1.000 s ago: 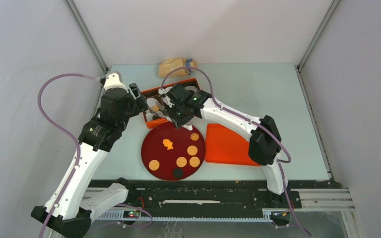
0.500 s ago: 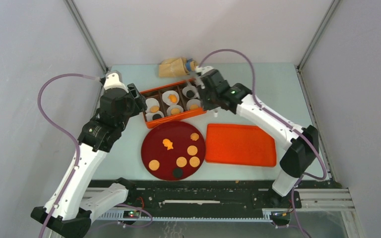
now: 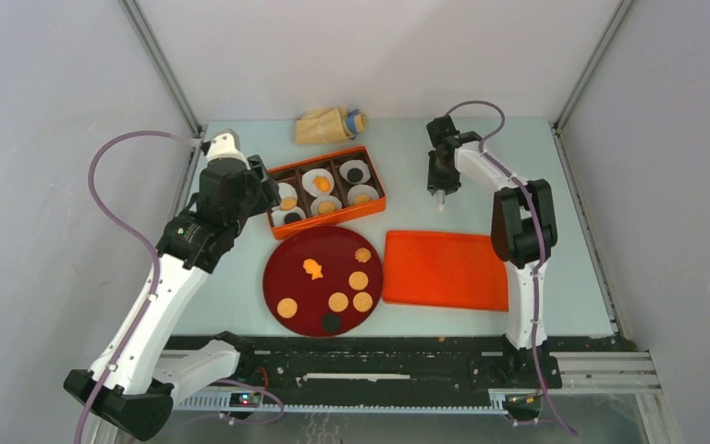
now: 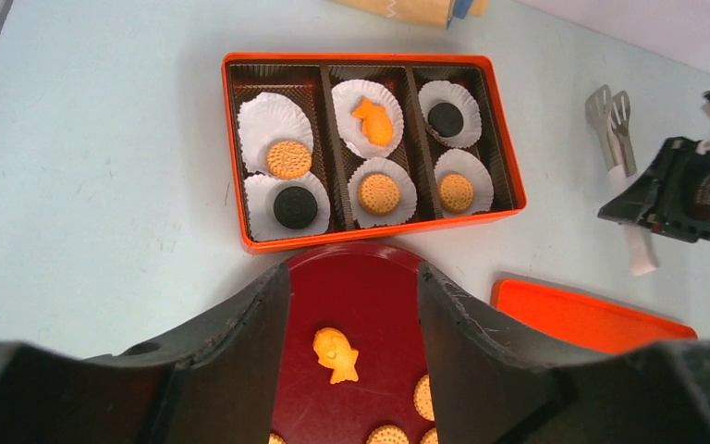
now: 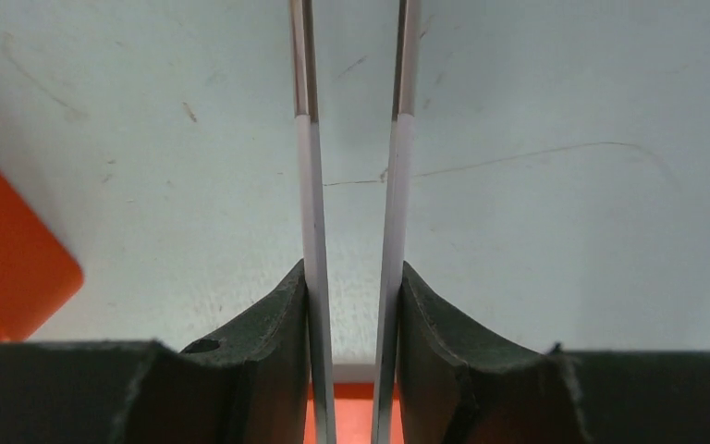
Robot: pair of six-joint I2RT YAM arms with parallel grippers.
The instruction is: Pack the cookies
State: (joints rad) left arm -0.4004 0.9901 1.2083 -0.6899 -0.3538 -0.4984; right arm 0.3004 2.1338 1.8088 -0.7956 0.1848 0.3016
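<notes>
Probably light and brittle, the cookies [image 4: 336, 355] lie on the plate [image 4: 384, 314] just below the spread, empty left pincer [image 4: 351, 273], best nipped gently across their rims by the tongs [image 5: 312, 185] clenched in the right pincer [image 5: 351, 277].

Cut off by the top edge of the right wrist view, tips unseen: the tongs [image 5: 312, 203]. Clipped by its left edge: the orange cookie box. Largely hidden in the left wrist view behind the fingers [image 4: 481, 351] of the left gripper [image 4: 351, 276]: the dark red plate [image 4: 370, 310]. Sliced by the bottom edge: some cookies [image 4: 387, 435]. Cropped at the top: the paper bag [image 4: 416, 7].
</notes>
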